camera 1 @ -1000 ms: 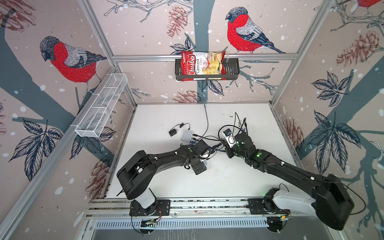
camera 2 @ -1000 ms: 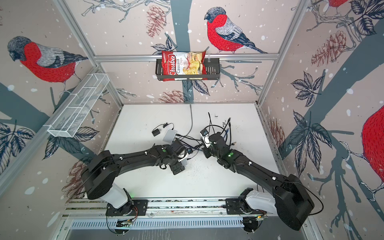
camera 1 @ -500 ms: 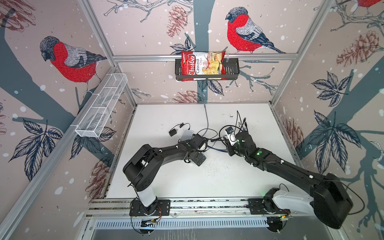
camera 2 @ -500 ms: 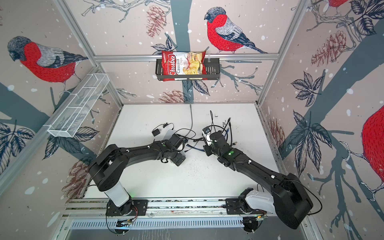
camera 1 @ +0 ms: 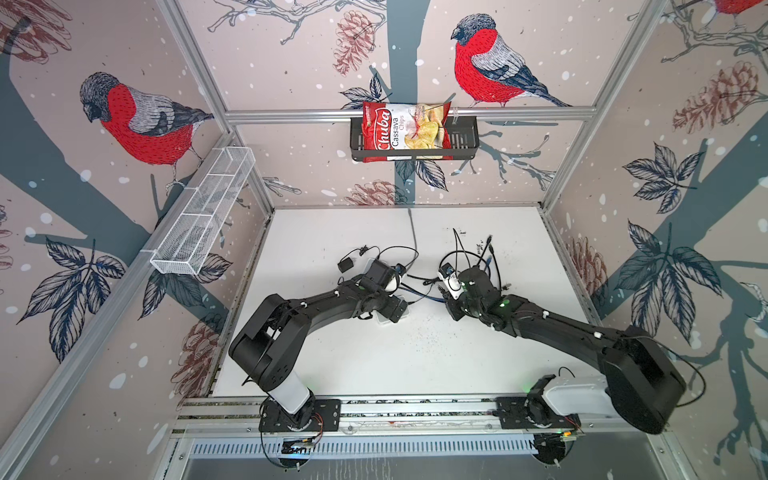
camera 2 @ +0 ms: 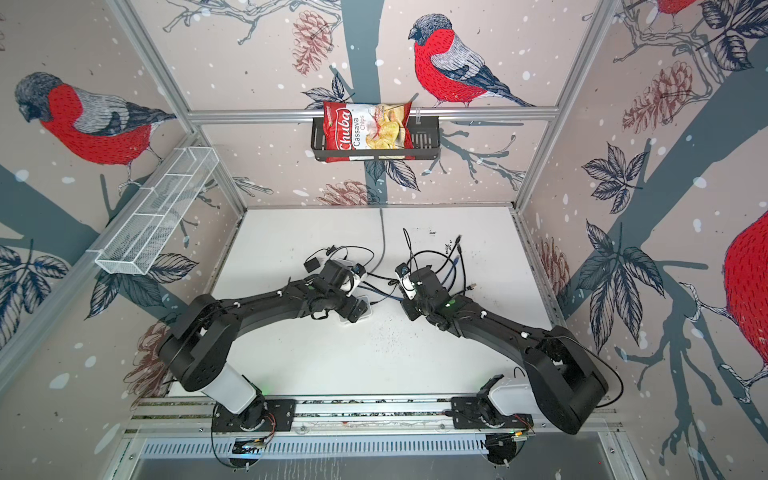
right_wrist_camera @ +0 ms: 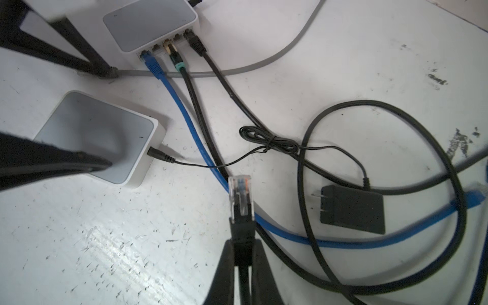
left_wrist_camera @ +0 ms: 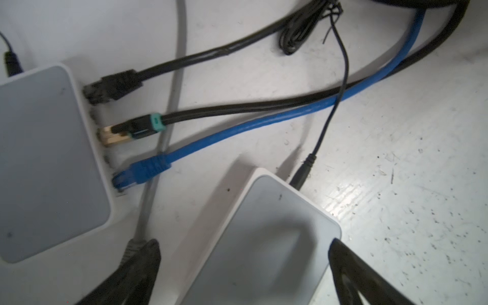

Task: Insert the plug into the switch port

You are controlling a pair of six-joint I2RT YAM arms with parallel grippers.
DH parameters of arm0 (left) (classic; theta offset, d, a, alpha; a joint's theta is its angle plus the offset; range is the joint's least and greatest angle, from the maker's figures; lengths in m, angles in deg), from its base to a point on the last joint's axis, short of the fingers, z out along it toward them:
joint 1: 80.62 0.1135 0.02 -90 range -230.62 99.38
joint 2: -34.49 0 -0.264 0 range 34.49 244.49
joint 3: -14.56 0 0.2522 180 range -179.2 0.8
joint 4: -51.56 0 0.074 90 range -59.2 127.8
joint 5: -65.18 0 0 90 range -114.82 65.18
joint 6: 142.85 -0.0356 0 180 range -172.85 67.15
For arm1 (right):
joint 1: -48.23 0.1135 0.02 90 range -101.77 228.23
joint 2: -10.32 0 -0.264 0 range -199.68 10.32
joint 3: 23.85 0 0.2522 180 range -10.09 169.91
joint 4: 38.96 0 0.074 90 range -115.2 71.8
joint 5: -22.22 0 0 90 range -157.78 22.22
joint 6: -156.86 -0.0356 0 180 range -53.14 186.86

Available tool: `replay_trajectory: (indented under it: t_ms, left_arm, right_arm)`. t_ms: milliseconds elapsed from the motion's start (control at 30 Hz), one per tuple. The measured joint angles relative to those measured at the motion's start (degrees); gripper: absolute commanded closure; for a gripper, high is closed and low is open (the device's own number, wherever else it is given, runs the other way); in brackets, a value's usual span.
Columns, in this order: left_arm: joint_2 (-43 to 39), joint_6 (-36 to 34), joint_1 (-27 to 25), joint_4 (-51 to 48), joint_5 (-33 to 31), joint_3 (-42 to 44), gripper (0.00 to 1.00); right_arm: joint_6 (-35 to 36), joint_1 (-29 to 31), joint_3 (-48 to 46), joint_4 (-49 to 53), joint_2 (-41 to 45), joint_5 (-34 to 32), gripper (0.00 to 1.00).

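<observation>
The cabled switch (right_wrist_camera: 150, 23) lies near the second switch (right_wrist_camera: 105, 124).

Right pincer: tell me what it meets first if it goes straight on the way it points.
Shut on the plug, the right pincer would likely push the plug's tip into the thin black power cord crossing just ahead, though it may pass above it; height is unclear.

Papered walls (camera 1: 291, 62) with red-breasted birds, pine cones and leaves close in three sides of a scuffed white worktop (camera 1: 415, 361), framed by aluminium posts (camera 1: 195, 62). A white wire basket (camera 1: 203, 212) hangs on the left wall. Above the far edge, a black basket (camera 1: 463, 139) holds a crisp bag (camera 1: 401, 131).
</observation>
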Motion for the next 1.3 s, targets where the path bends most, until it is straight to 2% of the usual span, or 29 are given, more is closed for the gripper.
replay_trajectory:
  t_ms: [167, 400, 667, 867, 1300]
  left_arm:
    - [-2.51, 2.38, 4.57, 4.76, 7.02, 3.28, 0.06]
    - [0.13, 3.89, 5.49, 8.00, 11.72, 3.56, 0.14]
    - [2.91, 5.01, 5.53, 9.03, 13.14, 3.52, 0.16]
    - [3.54, 5.51, 5.53, 10.88, 13.18, 3.93, 0.19]
    - [3.72, 8.24, 4.61, 12.28, 12.44, 4.74, 0.22]
  right_arm:
    - [0.09, 3.23, 1.09, 1.20, -3.32, 1.11, 0.97]
    - [0.07, 10.12, 4.33, 4.15, -8.02, 2.27, 0.97]
    - [-3.87, 13.68, 7.21, 4.92, -13.53, 3.93, 0.97]
    - [-8.31, 16.52, 7.32, 4.76, -15.85, 1.97, 0.98]
    - [-13.44, 17.66, 9.55, 3.19, -18.01, -0.79, 0.98]
